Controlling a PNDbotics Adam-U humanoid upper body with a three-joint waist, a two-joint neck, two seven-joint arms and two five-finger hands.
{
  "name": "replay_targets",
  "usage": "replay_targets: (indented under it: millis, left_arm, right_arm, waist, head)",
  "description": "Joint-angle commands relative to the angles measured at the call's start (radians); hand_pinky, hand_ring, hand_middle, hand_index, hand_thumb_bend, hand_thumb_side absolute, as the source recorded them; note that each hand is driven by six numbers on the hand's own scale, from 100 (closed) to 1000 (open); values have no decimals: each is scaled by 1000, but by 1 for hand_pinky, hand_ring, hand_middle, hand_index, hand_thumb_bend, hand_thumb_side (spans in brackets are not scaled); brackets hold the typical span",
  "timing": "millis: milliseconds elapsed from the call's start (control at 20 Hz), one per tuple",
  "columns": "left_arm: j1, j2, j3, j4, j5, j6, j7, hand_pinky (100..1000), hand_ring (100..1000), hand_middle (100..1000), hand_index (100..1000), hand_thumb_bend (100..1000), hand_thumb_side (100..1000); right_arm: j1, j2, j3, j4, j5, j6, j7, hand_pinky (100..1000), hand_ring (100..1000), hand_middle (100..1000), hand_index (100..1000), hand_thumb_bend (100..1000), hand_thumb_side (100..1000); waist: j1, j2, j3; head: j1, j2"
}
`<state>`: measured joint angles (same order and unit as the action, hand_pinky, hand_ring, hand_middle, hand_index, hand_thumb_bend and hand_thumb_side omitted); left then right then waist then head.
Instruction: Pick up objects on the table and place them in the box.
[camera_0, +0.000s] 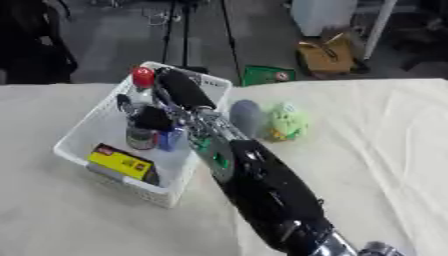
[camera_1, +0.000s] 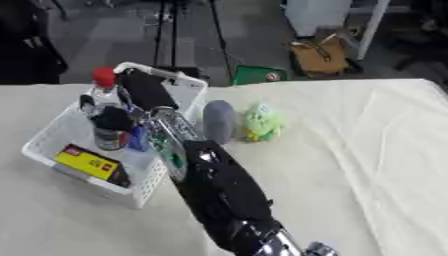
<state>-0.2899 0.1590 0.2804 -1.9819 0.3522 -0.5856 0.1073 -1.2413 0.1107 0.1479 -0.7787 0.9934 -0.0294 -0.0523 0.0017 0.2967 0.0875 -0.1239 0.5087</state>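
A white basket (camera_0: 80, 135) stands on the left of the cloth-covered table. Inside it are a clear bottle with a red cap (camera_0: 143, 78), a small blue thing (camera_0: 171, 139) and a yellow and black packet (camera_0: 122, 162). My right arm reaches in from the lower right, and its black hand (camera_0: 184, 88) hangs over the basket's far right corner, its fingers around the red-capped bottle. On the table to the right of the basket lie a green plush toy (camera_0: 286, 122) and a grey rounded thing (camera_1: 219, 120).
The table's far edge runs just behind the basket. On the floor beyond it are a green item (camera_0: 266, 75), a brown cardboard box (camera_0: 326, 55) and thin stand legs. Bare cloth stretches to the right and front.
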Motion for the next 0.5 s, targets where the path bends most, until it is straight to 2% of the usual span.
replay_targets:
  millis: [50,200,500]
  left_arm:
    - [-10,9,0,-18,3,0,-4,718,692,783,732,100,677]
    - [-10,9,0,-18,3,0,-5,718,693,783,732,100,678]
    - [-10,9,0,-18,3,1,-5,719,693,783,732,100,680]
  right_arm:
    - [-31,-6,-7,-12,6,-25,3,925,960,531,833,638,1000]
    - [-39,-10,-5,-17,2,-38,13,940,992,646,925,649,1000]
    - [-48,-15,-6,-28,8,-34,8,950,1000,731,949,657,1000]
  waist:
    - [7,-15,0]
    - [6,-15,-1]
    - [6,-16,-2]
  head:
    - [0,-7]
    - [0,-6]
    - [0,-7]
